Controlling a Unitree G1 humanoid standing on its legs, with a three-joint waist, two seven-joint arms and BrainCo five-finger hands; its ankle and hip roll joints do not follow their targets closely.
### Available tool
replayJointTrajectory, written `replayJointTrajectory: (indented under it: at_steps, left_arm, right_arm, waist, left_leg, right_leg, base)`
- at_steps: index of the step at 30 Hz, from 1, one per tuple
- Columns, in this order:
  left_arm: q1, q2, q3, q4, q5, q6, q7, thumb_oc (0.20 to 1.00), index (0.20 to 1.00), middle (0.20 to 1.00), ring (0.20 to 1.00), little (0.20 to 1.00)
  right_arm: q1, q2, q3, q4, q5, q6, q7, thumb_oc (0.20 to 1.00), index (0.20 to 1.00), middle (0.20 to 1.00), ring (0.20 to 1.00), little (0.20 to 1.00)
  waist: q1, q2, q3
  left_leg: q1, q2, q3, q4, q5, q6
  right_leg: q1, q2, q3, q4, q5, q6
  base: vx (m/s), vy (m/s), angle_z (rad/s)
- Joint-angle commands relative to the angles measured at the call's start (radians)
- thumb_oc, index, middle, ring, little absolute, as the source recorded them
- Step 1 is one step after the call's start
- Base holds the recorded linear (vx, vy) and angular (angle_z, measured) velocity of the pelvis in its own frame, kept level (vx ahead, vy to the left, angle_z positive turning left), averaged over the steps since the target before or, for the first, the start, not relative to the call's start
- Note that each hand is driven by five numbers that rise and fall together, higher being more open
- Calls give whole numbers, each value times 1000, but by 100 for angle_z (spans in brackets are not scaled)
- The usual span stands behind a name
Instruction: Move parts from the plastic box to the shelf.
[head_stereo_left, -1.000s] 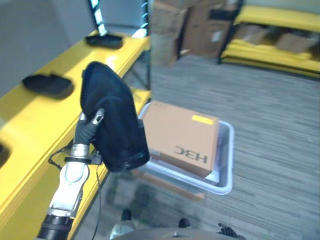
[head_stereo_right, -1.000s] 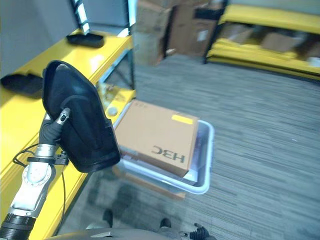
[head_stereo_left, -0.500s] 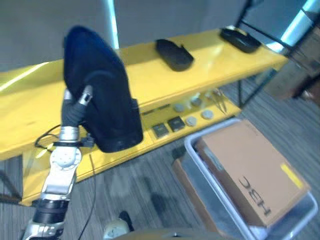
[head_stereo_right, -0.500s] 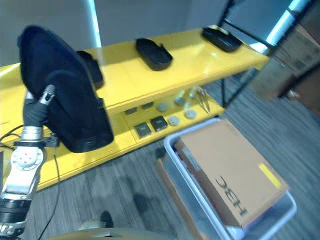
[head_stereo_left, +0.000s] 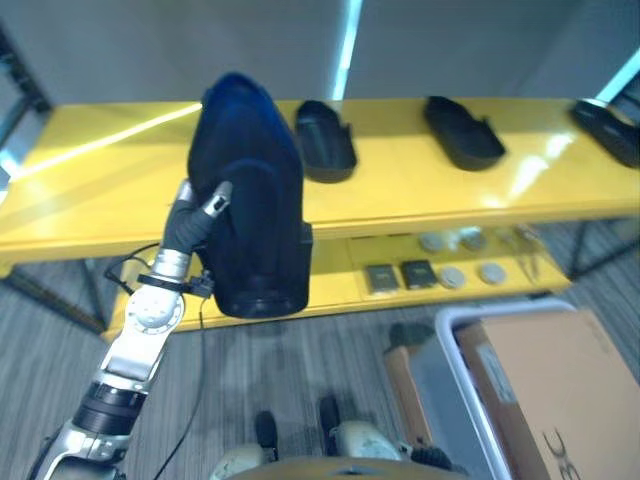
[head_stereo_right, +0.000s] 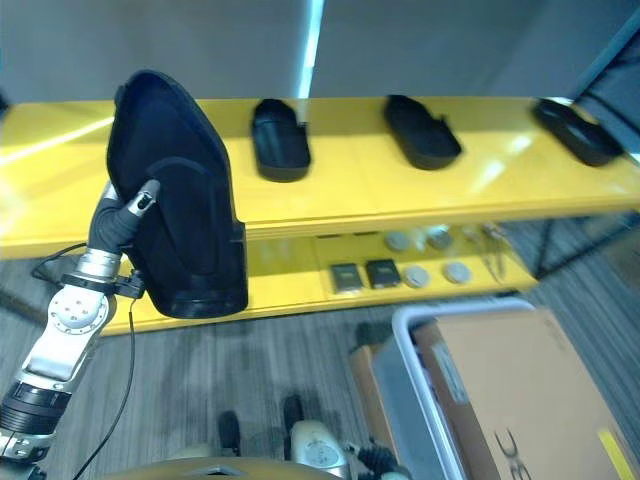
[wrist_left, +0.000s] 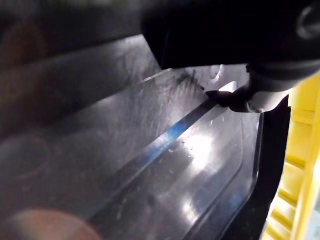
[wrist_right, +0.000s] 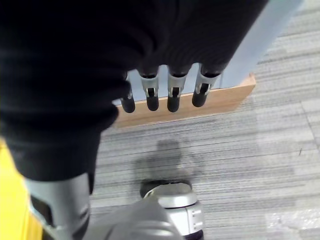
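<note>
We carry the large black part (head_stereo_left: 250, 200) upright before the yellow shelf (head_stereo_left: 400, 190), our left hand's fingers (wrist_left: 235, 97) clamped at its smooth, probably slippery, stiff wall; right hand (wrist_right: 160, 95) hangs relaxed.

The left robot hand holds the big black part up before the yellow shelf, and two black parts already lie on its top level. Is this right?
Not quite: three black parts lie on the top level of the yellow shelf, as the right eye view shows. The left robot hand does hold the big black part up before it.
</note>
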Motion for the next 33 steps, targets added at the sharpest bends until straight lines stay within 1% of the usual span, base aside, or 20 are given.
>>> replayJointTrajectory:
  at_steps: [1,3,4,5,6,7,9,10,11,12,14,15,17,18,19,21,22,25,29,33]
  left_arm:
    - [-24,-18,94,-84,-83,-63,13,200,200,200,200,200]
    - [-13,-22,102,-92,-84,-60,13,200,200,200,200,200]
    - [-10,-15,111,-92,-93,-60,14,200,200,200,200,200]
    - [-16,-6,109,-89,-88,-56,13,200,200,200,200,200]
    - [-15,-2,109,-81,-88,-52,10,200,200,200,200,200]
    - [-2,5,116,-63,-105,-45,18,200,200,200,200,200]
    - [-9,7,116,-43,-107,-45,45,200,200,200,200,200]
    - [-9,6,116,-43,-107,-45,45,200,200,200,200,200]
    - [-21,-8,107,-23,-128,-47,72,200,200,200,200,200]
    - [-24,-17,102,-16,-139,-47,75,200,200,200,200,200]
    - [-21,-18,94,-22,-149,-48,62,200,200,200,200,200]
    - [-19,6,84,-28,-139,-44,47,200,200,200,200,200]
    - [-20,7,83,-28,-139,-43,47,200,200,200,200,200]
    - [-33,46,83,-53,-142,-43,35,200,200,200,200,200]
    - [-35,55,89,-54,-169,-45,25,200,200,200,200,200]
    - [-39,82,106,-41,-151,-37,29,200,200,200,200,200]
    - [-54,76,112,-39,-193,-45,25,200,200,200,200,200]
    - [-65,45,120,-44,-288,-55,10,200,200,200,200,200]
    - [-87,5,117,-26,-331,-55,14,200,200,200,200,200]
    - [-119,47,151,8,-327,-52,26,200,200,200,200,200]
  right_arm:
    - [-64,-14,48,71,-47,6,27,1000,1000,1000,1000,1000]
    - [-66,-26,64,79,-96,10,24,1000,1000,1000,1000,1000]
    - [-76,-55,70,80,-135,15,17,1000,1000,1000,1000,1000]
    - [-75,-62,57,86,-133,19,13,1000,1000,1000,1000,1000]
    - [-72,-65,38,95,-125,25,8,1000,1000,1000,1000,1000]
    - [-64,-69,-10,94,-77,26,-5,1000,1000,1000,1000,1000]
    - [-63,-74,-21,72,-46,19,-16,1000,1000,1000,1000,1000]
    - [-63,-74,-21,72,-46,19,-16,1000,1000,1000,1000,1000]
    - [-63,-85,-7,62,-44,18,-17,1000,1000,1000,1000,1000]
    - [-64,-91,-2,67,-52,21,-18,1000,1000,1000,1000,1000]
    - [-68,-106,-15,85,-63,27,-23,1000,1000,1000,1000,1000]
    - [-59,-109,-47,92,-71,28,-30,1000,1000,1000,1000,1000]
    - [-58,-108,-49,91,-71,29,-30,1000,1000,1000,1000,1000]
    - [-81,-101,-72,85,-56,36,-51,1000,1000,1000,1000,1000]
    - [-84,-89,-69,71,-54,35,-47,1000,1000,1000,1000,1000]
    - [-81,-70,-30,62,-115,39,-34,1000,1000,1000,1000,1000]
    - [-82,-63,8,53,-154,36,-47,1000,1000,1000,1000,1000]
    - [-76,-52,30,50,-179,40,-57,1000,1000,1000,1000,1000]
    - [-28,-39,70,22,-190,32,-36,1000,1000,1000,1000,1000]
    - [-12,-80,86,36,-240,37,-24,1000,1000,1000,1000,1000]
  waist:
    - [20,10,-21]
    - [30,13,-5]
    - [54,15,22]
    - [52,14,18]
    - [51,13,11]
    - [50,20,-16]
    - [52,35,-26]
    - [52,35,-26]
    - [59,48,-27]
    - [64,55,-30]
    - [70,57,-34]
    - [62,46,-43]
    - [64,41,-43]
    - [63,36,-34]
    - [60,38,-30]
    - [64,43,-33]
    - [43,45,-28]
    - [24,44,-20]
    - [11,31,-13]
    - [-6,47,-14]
  left_leg:
    - [58,44,25,208,-140,-93]
    - [-10,40,20,353,-135,-120]
    - [-78,56,12,434,-81,-169]
    - [-97,106,35,422,-72,-173]
    - [-92,154,62,376,-73,-173]
    - [-57,252,98,204,-35,-191]
    - [-56,328,76,97,57,-214]
    - [-54,328,76,94,59,-214]
    - [-75,370,12,35,119,-230]
    - [-77,370,-16,25,121,-240]
    - [-98,337,-60,128,45,-238]
    - [-90,297,-34,138,11,-221]
    - [-90,291,-31,137,11,-218]
    - [-69,238,-13,126,-20,-180]
    - [-60,228,11,113,-14,-173]
    - [-22,219,54,56,-11,-164]
    - [-3,222,64,19,2,-168]
    - [20,232,73,6,-4,-175]
    - [37,239,71,2,1,-178]
    - [33,252,81,-8,17,-194]
  right_leg:
    - [47,-58,-58,11,34,61]
    - [63,-70,-74,1,41,52]
    - [88,-91,-103,-23,41,46]
    - [99,-106,-131,-38,43,49]
    - [120,-121,-157,-60,43,54]
    - [144,-146,-186,-81,33,81]
    - [147,-160,-177,-68,13,94]
    - [147,-160,-177,-67,12,94]
    - [161,-173,-156,-61,-10,104]
    - [177,-180,-151,-59,-21,109]
    - [217,-226,-137,-44,-26,118]
    - [218,-286,-141,1,52,147]
    - [218,-293,-139,0,54,150]
    - [157,-323,-113,78,157,139]
    - [127,-321,-107,103,183,140]
    - [73,-303,-153,105,182,142]
    - [34,-224,-121,54,130,140]
    - [-8,-171,-92,-10,92,130]
    - [24,-142,-53,-36,67,114]
    - [44,-128,-69,-94,79,113]
  base:
    - [171,-70,79]
    - [69,-28,-9]
    - [15,18,8]
    - [89,58,21]
    - [247,205,72]
    - [277,273,82]
    - [216,264,63]
    - [242,336,10]
    - [250,339,-7]
    - [348,474,1]
    - [336,473,-11]
    - [292,428,-32]
    - [150,265,-32]
    - [139,354,-6]
    - [180,449,-25]
    - [168,272,-29]
    - [149,154,-46]
    - [122,51,-27]
    - [105,-54,17]
    - [66,-90,10]
